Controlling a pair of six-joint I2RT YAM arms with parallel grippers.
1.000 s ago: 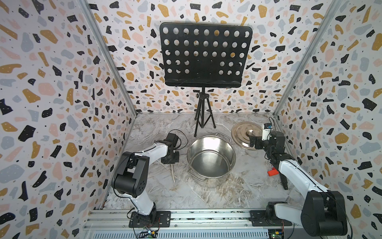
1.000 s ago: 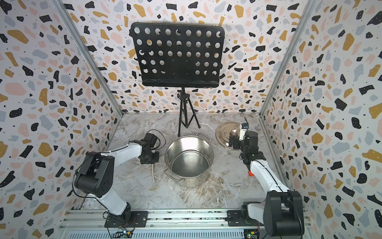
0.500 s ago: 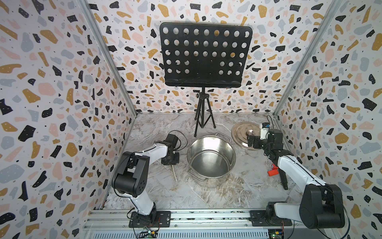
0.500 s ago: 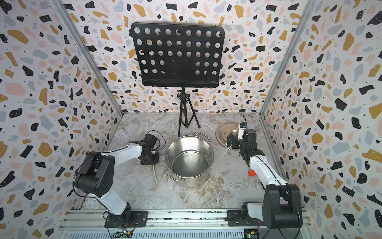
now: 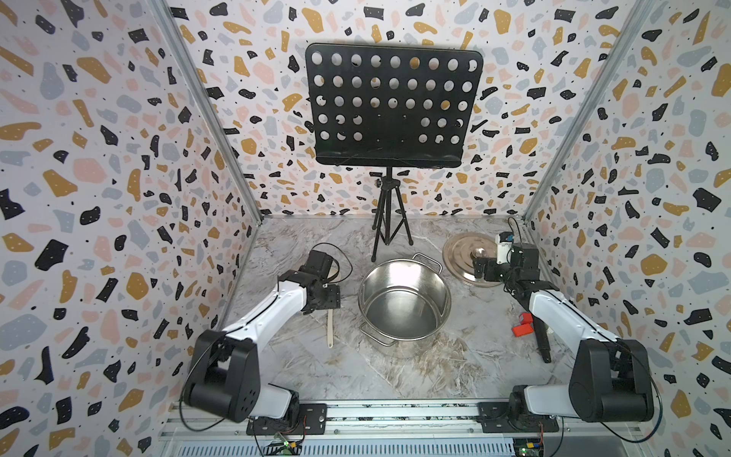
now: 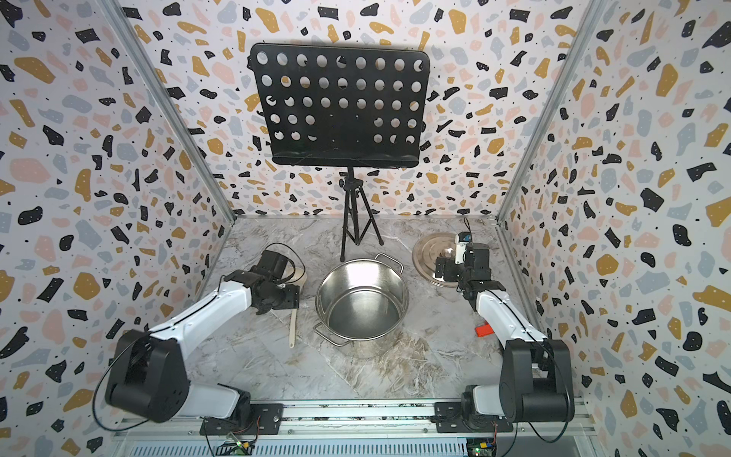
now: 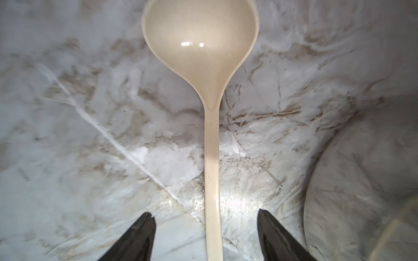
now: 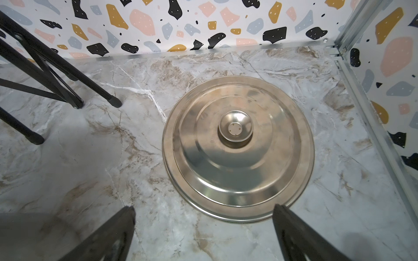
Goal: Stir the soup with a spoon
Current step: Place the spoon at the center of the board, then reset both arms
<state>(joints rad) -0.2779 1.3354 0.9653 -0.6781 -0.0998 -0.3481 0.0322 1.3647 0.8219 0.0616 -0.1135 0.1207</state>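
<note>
Cream plastic ladle (image 7: 211,146) flat on veined marble (image 7: 90,135), free between splayed left gripper (image 7: 204,212) fingers; right gripper (image 8: 203,206) splayed.

Walled on three sides in white terrazzo-print panels (image 5: 118,158) speckled black, ochre, pink and grey-blue, joined at the back corners by slanting metal profiles (image 5: 212,114). Floored in grey-white marble-look sheet (image 5: 336,376) with brown veining, faintly glossy, edged at the front by an aluminium rail (image 5: 395,411). Furnished at back centre with a black perforated music stand (image 5: 391,107) on a tripod (image 5: 389,190); lit evenly and brightly.
</note>
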